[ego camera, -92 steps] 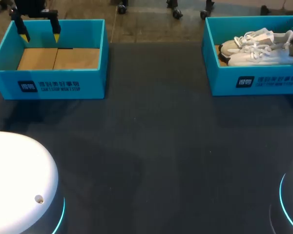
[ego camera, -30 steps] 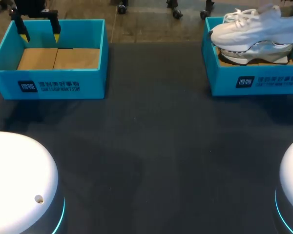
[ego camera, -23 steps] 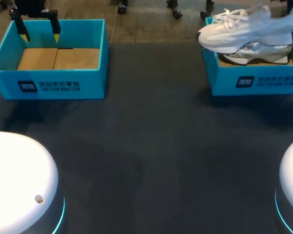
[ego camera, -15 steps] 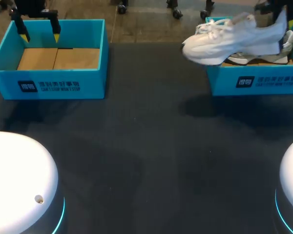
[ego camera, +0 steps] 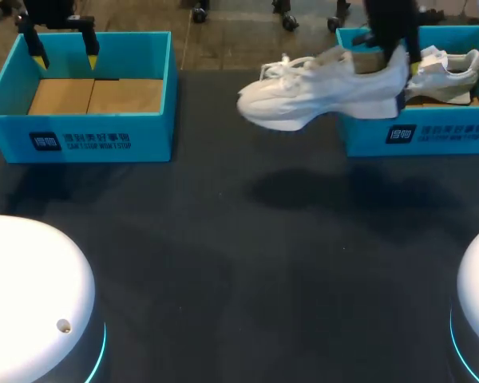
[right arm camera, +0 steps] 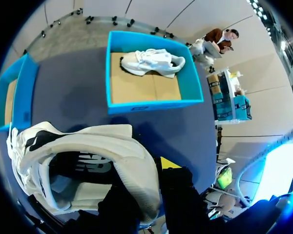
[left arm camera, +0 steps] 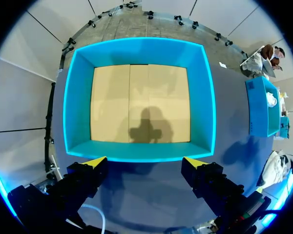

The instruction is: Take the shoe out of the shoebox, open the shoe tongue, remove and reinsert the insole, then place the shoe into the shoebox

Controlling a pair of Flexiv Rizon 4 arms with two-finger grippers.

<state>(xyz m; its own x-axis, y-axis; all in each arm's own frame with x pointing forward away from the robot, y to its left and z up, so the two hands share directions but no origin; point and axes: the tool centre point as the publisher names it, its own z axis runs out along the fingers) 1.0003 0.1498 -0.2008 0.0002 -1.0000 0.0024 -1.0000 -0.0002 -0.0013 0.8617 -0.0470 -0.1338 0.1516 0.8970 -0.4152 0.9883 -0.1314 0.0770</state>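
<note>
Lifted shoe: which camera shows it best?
Head view. It shows the whole shoe side-on, in the air, its heel pinched by the right gripper. The right wrist view shows only its heel and opening, close up. The left wrist view has at most a small pale shape far off, too unclear to tell.

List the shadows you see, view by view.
Head view: the lifted shoe throws a soft, wide shadow on the table beneath it. Left wrist view: the left gripper casts its shadow on the cardboard floor of the empty shoebox. Right wrist view: darker patches lie on the table between the held shoe and the other shoebox.
</note>
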